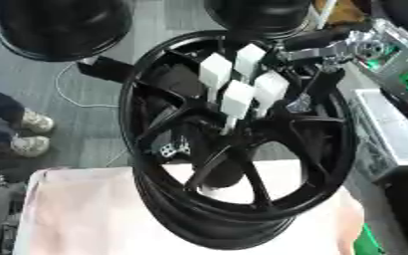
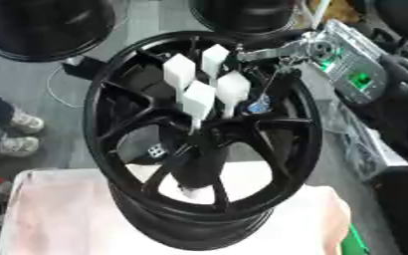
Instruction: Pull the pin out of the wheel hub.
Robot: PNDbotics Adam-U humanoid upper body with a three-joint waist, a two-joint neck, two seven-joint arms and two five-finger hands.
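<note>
On a pale pink cloth-covered desk (image 1: 77, 209) the black spoked alloy wheel hub (image 1: 242, 139) lies face up, the right hand (image 1: 242, 82) reaching from the upper right, dark clear-tipped fingers (image 1: 237, 97) about the right-hand white cube-headed pin

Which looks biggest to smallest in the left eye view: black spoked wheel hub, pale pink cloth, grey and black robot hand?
1. Black spoked wheel hub
2. Pale pink cloth, partly hidden under the hub
3. Grey and black robot hand, nearer the camera, still smallest

Grey floor (image 1: 94, 119) w/ a thin white cable (image 1: 68, 97) looping across it. Pale pink cloth-covered table (image 1: 77, 214) fills the bottom of the frame. Two more black wheels at top: one at upper left (image 1: 59, 25), one at top centre (image 1: 259, 15). Grey metal equipment w/ green parts (image 2: 356, 64) at right. Pair of light shoes (image 1: 29, 134) at left edge. Even indoor light.
</note>
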